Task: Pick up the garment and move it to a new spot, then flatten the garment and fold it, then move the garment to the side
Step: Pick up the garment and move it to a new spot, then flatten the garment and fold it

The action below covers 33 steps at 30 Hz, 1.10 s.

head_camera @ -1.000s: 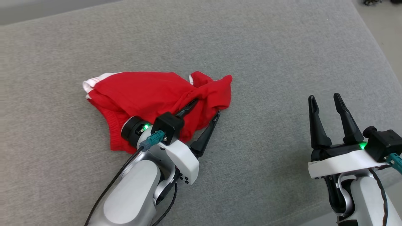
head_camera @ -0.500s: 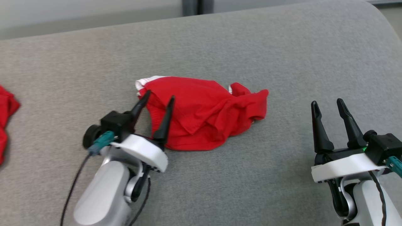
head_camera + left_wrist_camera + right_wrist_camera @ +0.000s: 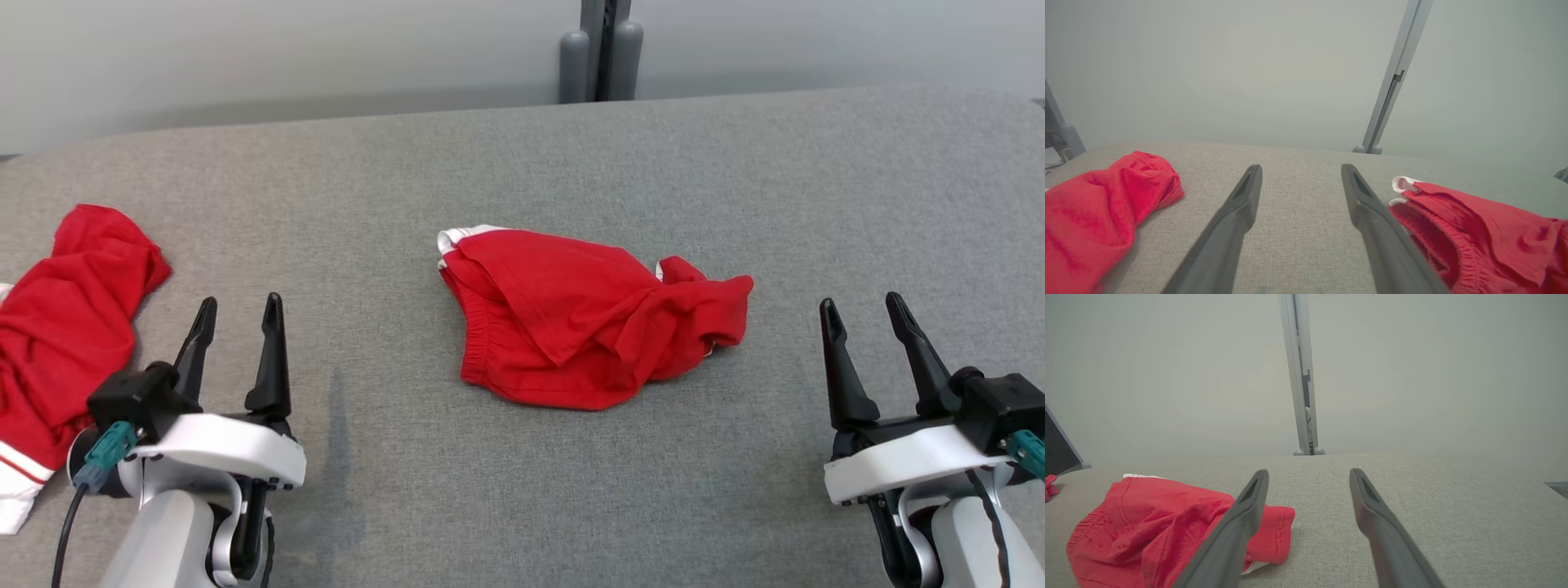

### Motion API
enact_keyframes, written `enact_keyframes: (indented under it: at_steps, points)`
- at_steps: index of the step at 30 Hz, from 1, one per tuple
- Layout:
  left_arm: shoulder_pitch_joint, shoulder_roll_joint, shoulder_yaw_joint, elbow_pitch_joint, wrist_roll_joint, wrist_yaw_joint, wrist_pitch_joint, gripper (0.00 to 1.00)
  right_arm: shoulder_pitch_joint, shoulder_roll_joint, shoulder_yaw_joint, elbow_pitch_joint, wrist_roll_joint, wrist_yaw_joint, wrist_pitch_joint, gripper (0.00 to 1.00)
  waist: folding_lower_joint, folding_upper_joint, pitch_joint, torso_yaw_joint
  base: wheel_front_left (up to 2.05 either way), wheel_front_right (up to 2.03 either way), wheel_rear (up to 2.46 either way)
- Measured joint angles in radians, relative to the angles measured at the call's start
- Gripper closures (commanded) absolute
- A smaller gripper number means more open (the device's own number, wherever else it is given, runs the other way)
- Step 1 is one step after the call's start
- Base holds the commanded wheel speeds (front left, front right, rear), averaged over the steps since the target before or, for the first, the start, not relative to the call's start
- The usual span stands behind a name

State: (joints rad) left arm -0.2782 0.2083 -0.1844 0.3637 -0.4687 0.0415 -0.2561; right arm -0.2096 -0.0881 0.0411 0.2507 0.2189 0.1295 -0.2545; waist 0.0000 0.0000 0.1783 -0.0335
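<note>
Garment (image 3: 571, 327) between left hand (image 3: 241, 300) and right hand (image 3: 860, 300), untouched

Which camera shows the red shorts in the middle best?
The head view: the red shorts lie whole and unblocked, seen from above. The left wrist view catches their waistband end, cut off by the frame edge. The right wrist view sees them low, side-on, partly behind the right tool.

Red garment (image 3: 571, 327), shorts-like with a gathered elastic edge, crumpled and loosely bunched, neither flattened nor folded, lying in the middle of the head view, white trim (image 3: 459, 239) at its upper left corner, right end rumpled
</note>
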Motion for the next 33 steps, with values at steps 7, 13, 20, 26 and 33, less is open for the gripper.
enact_keyframes:
  at_steps: [7,13,20,26,33]
  points:
    - [0.081,0.002,0.000,-0.048,0.023,0.003,-0.005,0.00,0.030,-0.002,0.007,-0.004,-0.002,0.000,0.017,0.00,0.0000,0.0000,-0.046,0.007,0.00,0.00,0.00]
    - [0.139,0.005,-0.024,-0.072,0.054,0.014,-0.006,0.00,0.074,-0.002,0.003,-0.009,-0.002,0.000,0.030,0.00,0.0001,0.0000,-0.087,-0.004,0.00,0.00,0.00]
    - [0.192,0.020,-0.038,-0.100,0.068,0.036,0.008,0.00,0.122,-0.001,-0.004,-0.019,-0.006,0.000,0.051,0.00,0.0000,0.0000,-0.133,-0.008,0.00,0.00,0.00]
    - [0.219,0.025,-0.038,-0.129,0.069,0.056,0.020,0.00,0.143,0.003,-0.010,-0.044,-0.008,0.000,0.066,0.00,0.0000,0.0000,-0.150,-0.005,0.00,0.00,0.00]
    - [0.231,0.033,-0.039,-0.152,0.071,0.073,0.030,0.00,0.155,0.007,-0.014,-0.060,-0.009,0.000,0.074,0.00,0.0000,0.0000,-0.147,-0.005,0.00,0.00,0.00]
